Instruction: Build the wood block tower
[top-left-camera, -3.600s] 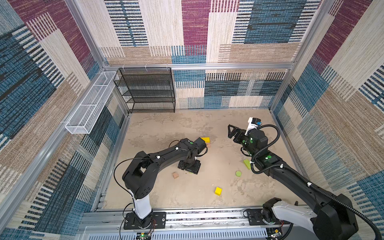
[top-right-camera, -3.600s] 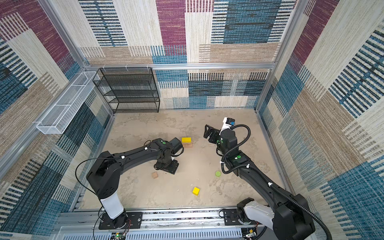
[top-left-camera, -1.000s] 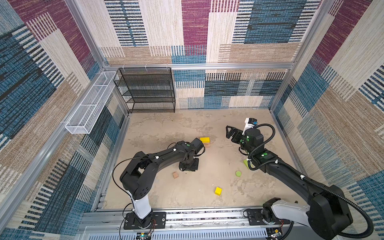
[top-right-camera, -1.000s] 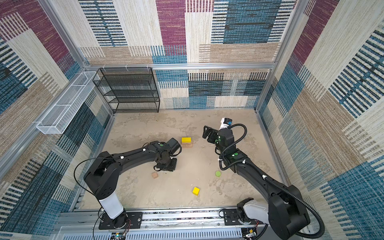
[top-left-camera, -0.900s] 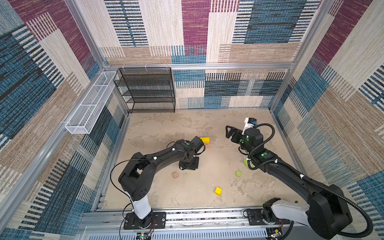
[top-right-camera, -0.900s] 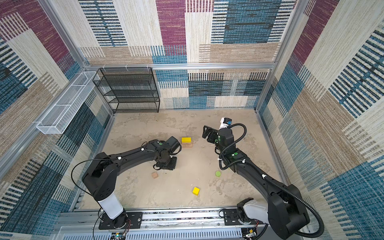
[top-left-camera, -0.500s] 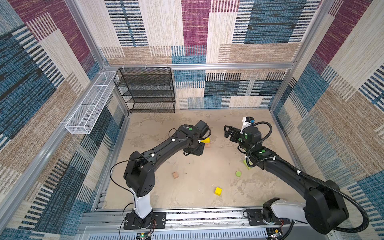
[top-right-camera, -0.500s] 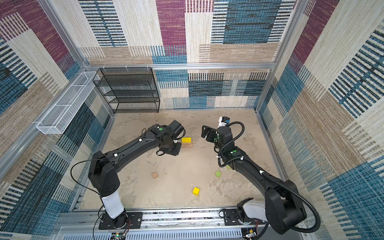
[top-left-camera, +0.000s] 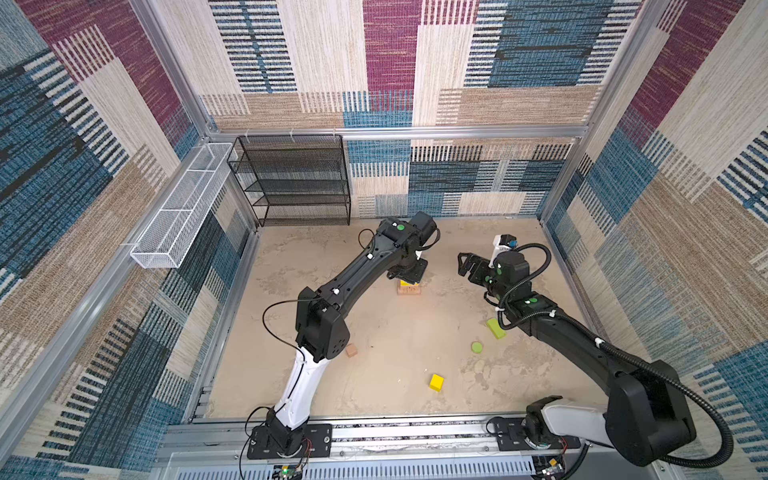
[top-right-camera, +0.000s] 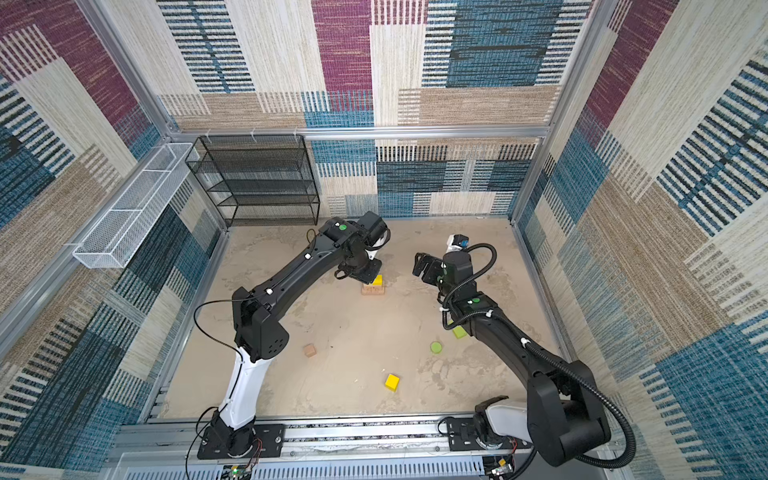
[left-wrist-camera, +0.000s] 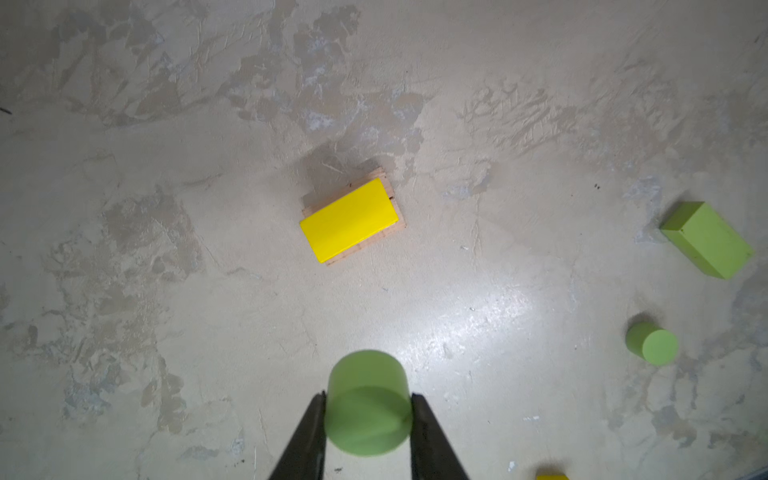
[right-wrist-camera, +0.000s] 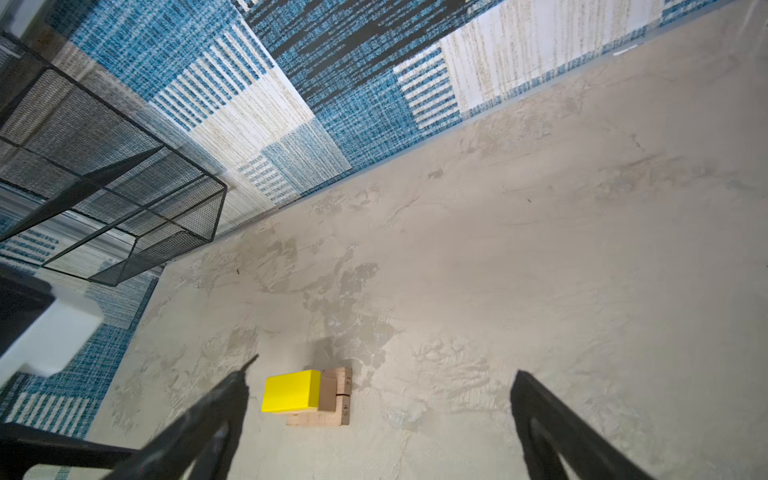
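Pinching green disc in left gripper: seen only on left wrist, hidden under left arm in both top views. Hovering by yellow bar on tan bars, mid-frame there. Holding right gripper spread wide, right of centre; numbers on bar ends readable only on right wrist.

Top views high overhead, wrist views close, sharing yellow bar
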